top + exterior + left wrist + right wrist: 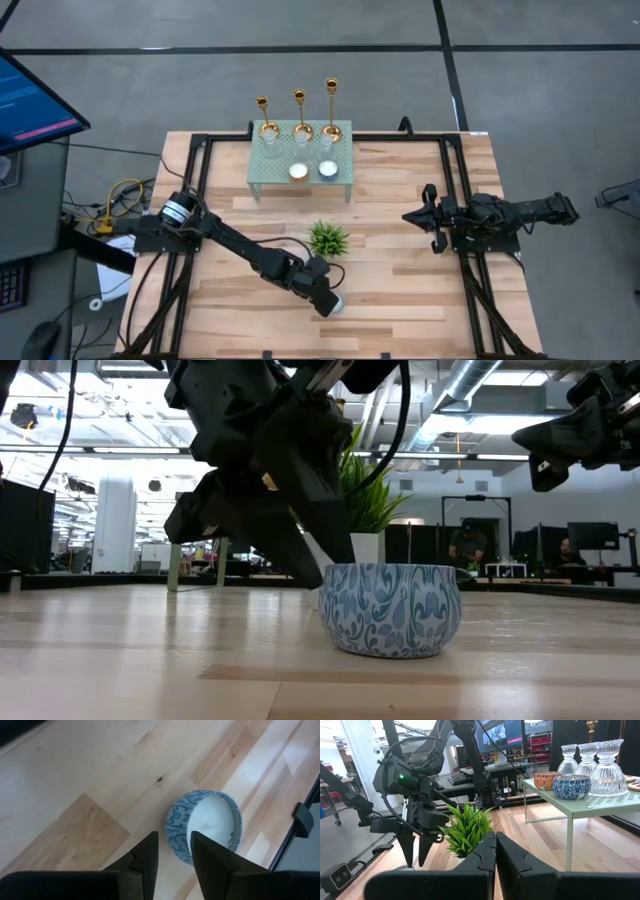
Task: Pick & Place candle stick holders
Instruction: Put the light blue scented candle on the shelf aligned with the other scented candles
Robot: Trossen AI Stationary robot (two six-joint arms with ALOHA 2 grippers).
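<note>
**Clerk:** Left gripper [330, 303]: low over the near middle of the wooden table [400, 300], fingers [147, 857] partly parted, nothing between them. It stands right at the rim of a blue-and-white patterned candle tin [205, 827]; whether a fingertip touches the wall I cannot tell.

**Checker:** Right gripper?

**Clerk:** Right gripper [420, 222]: closed, empty, waiting above the table's right side.

**Checker:** Task items?

**Clerk:** Three gold candle stick holders [299, 113]: upright in a row along the far edge of the small green stand [345, 180] at the table's far middle. Untouched. On the same stand: clear glass cups [607, 762] just in front of them, two more candle tins [570, 786] at its near edge.

**Checker:** Hazards?

**Clerk:** The tin is light and round; a finger coming down on its rim would likely push or tip it. It sits close to the near edge, so a shove that way could send it off. The potted plant [328, 238] stands just behind the arm, liable to be brushed on lifting.

**Checker:** Room?

**Clerk:** Open board left and right of the tin. The stand is crowded; reaching the holders means passing over the glassware.
</note>
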